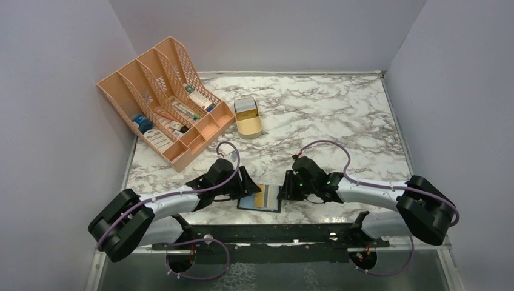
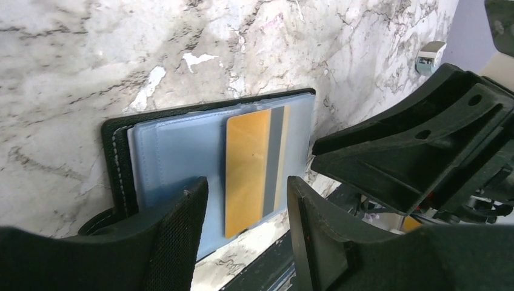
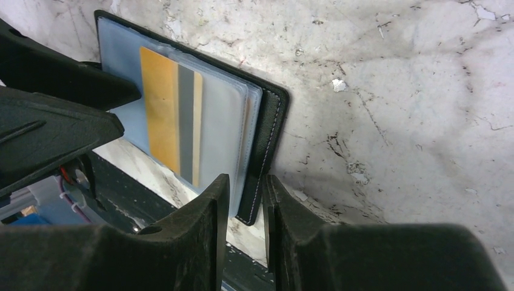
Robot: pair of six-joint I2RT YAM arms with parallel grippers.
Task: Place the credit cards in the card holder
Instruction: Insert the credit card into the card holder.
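At the near edge of the marble table [image 1: 339, 115], the card holder [image 2: 163, 157] lies open, black cover down, blue-grey lining up. The left gripper [image 2: 245, 188] hovers over it, released, jaws apart with nothing between them. The right gripper [image 3: 245, 188] is clenched on the holder's right edge. One gold card [image 2: 242, 151] with a grey stripe lies lengthwise on the lining; whether it is fully tucked in, I cannot tell. I judge one card roughly placed. Further back stand a tan tin [image 1: 248, 118], possibly holding pale cards, and a peach organiser [image 1: 166, 100]
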